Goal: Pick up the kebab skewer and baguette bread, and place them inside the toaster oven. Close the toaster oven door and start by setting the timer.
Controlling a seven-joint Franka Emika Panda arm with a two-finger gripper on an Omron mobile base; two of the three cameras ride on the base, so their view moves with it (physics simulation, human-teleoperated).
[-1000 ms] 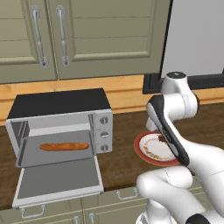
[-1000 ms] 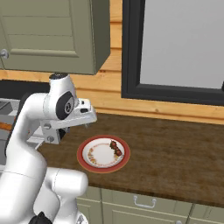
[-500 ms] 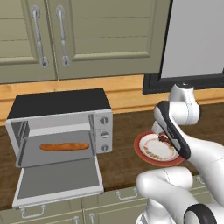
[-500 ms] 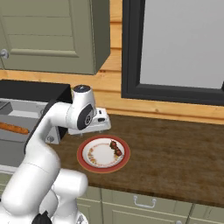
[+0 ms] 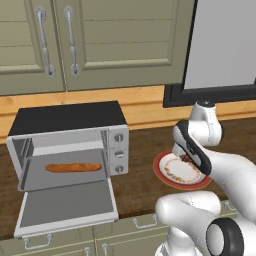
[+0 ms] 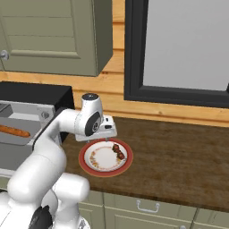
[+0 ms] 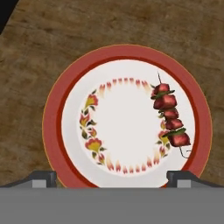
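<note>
arm has swung from the toaster oven point(image 5: 70, 150) over to the plate point(image 7: 57, 109); gripper point(image 7: 111, 177) spread wide, empty. baguette bread point(image 5: 73, 167) already inside, kebab skewer point(image 7: 169, 120) next.

You see a white plate point(image 7: 127, 127) with a red rim and floral ring, a dark red skewer point(image 7: 169, 118), an orange-brown baguette point(image 5: 73, 167), and a brown wood-grain counter point(image 6: 179, 161).

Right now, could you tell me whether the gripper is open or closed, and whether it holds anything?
Gripper: open, holding nothing, above the plate where the kebab skewer lies.
</note>
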